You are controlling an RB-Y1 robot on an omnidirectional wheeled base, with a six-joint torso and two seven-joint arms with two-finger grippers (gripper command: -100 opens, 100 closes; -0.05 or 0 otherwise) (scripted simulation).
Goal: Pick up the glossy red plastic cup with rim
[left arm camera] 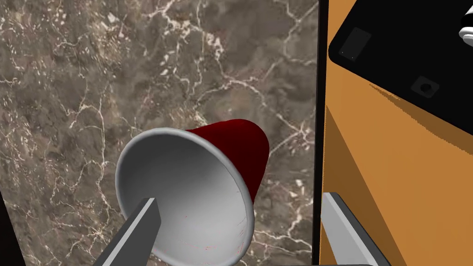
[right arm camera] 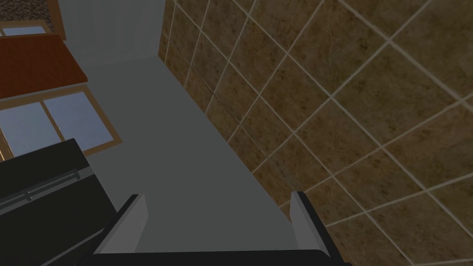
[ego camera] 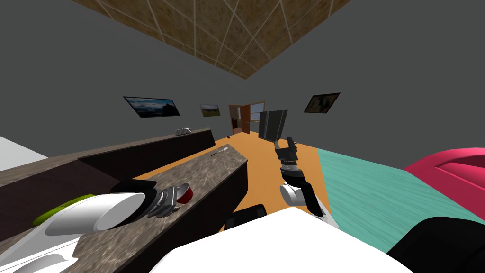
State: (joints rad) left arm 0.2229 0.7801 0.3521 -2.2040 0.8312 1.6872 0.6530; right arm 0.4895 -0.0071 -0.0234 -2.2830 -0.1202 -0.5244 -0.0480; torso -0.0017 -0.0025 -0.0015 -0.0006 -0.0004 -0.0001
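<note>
The red cup (left arm camera: 240, 148), with a light grey inside and rim, sits on the brown marbled counter (left arm camera: 92, 83) close to its edge, its mouth facing my left hand. My left gripper (left arm camera: 240, 201) is open just short of it. One finger (left arm camera: 138, 228) overlaps the cup's rim and the other finger (left arm camera: 346, 231) hangs past the counter edge, apart from the cup. In the head view the cup (ego camera: 186, 193) lies just beyond the left gripper (ego camera: 171, 195). My right gripper (ego camera: 285, 142) is raised over the floor, open (right arm camera: 217, 201) and holding nothing.
The counter (ego camera: 208, 170) drops off to an orange floor (left arm camera: 397, 184) on the cup's right. A green object (ego camera: 59, 212) lies behind my left forearm, and a small utensil (ego camera: 220, 151) lies at the counter's far end. A teal rug (ego camera: 379, 189) and a pink sofa (ego camera: 450, 166) are to the right.
</note>
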